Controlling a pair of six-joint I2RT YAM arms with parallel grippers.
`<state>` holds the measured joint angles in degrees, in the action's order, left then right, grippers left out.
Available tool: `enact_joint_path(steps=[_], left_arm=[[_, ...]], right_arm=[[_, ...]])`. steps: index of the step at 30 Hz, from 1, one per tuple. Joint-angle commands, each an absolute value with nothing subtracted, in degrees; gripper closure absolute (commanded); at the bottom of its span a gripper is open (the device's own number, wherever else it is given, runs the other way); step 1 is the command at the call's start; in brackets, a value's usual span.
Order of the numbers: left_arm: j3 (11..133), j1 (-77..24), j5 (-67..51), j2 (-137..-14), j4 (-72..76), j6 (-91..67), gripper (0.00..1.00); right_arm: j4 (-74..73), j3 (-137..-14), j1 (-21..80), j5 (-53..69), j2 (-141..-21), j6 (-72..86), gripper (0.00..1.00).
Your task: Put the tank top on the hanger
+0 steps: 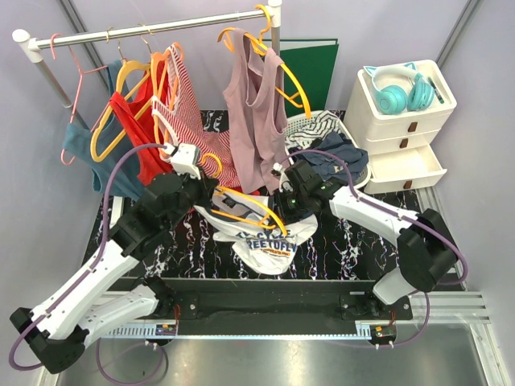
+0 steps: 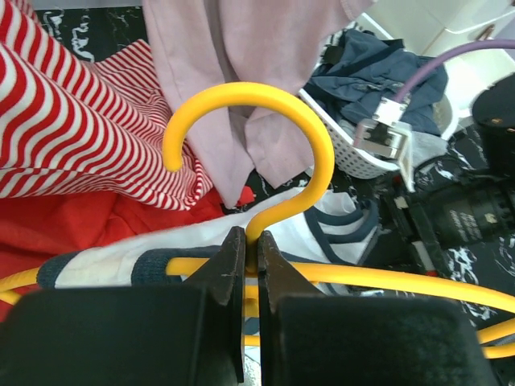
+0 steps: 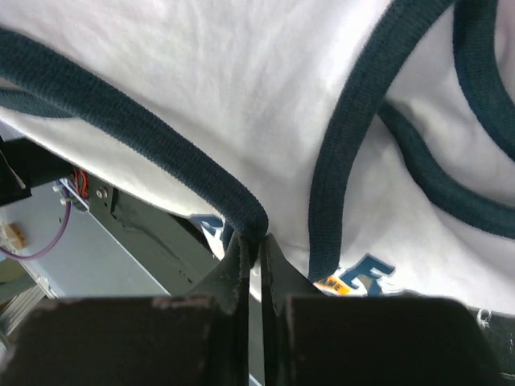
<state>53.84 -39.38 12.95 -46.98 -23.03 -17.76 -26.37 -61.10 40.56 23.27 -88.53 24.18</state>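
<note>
The white tank top with navy trim and printed lettering hangs bunched over the marbled table between both arms. The orange-yellow hanger sits partly inside it, one arm over the fabric. My left gripper is shut on the hanger's neck just below the hook, seen close in the left wrist view. My right gripper is shut on the top's navy trim, with white cloth filling the right wrist view.
A rail at the back carries a red-and-white striped top, a mauve-pink tank top, spare yellow hangers and a thin pink hanger. A white laundry basket and white drawers with teal headphones stand back right.
</note>
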Motion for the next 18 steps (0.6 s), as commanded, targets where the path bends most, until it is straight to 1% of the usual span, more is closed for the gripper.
enact_joint_path(steps=[1,7,11,18], left_arm=[[54.58,-39.46,19.41,-49.21,-18.28,-13.90,1.00],[53.53,-39.46,24.69,-51.50,-13.98,-9.67,1.00],[52.91,-39.46,25.40,-52.73,-11.08,-8.53,1.00],[52.12,-39.46,25.67,-54.32,-8.53,-6.42,1.00]], right_arm=[[-33.12,-63.89,40.43,22.07,-83.24,23.29,1.00],[-43.93,-66.44,39.64,23.46,-78.23,23.73,1.00],[-49.64,-67.94,39.55,25.75,-75.85,25.75,1.00],[-57.03,-69.61,39.46,23.65,-73.74,26.19,1.00]])
